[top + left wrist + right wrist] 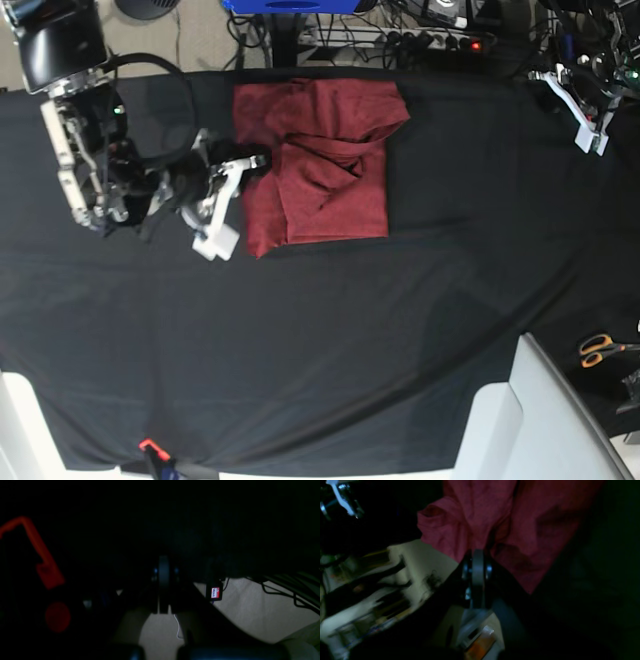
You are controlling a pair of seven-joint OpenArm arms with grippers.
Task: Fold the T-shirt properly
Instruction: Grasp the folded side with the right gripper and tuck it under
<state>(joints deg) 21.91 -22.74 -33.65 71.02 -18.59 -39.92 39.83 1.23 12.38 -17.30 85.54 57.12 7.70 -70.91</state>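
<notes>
A black cloth sheet [330, 330] covers the whole tabletop [30, 420], whose pale edge shows at the near corners. Beyond the far edge lie cables and a power strip [400, 40] on a beige floor; orange-handled scissors [600, 349] rest at the right side, on the sheet.

The T-shirt [320, 165] lies on the far-middle part of the sheet, folded into a rough rectangle with rumpled layers on top. The right gripper [232, 185] sits at the shirt's left edge; from the base view its white fingers [217, 240] look spread, one tip touching the cloth edge, though I cannot tell for sure whether anything is pinched. The left gripper [585, 110] hangs over the far right corner of the sheet, well apart from the shirt, and its fingers are closed.

The right wrist view, dark and blurred, shows the shirt's [500, 517] creased red fabric close up, filling its upper middle, with floor clutter to the left. The left wrist view is nearly black: only beige floor [250, 610], dark cables and a blurred red shape [42, 562] at the left show, none of the shirt
</notes>
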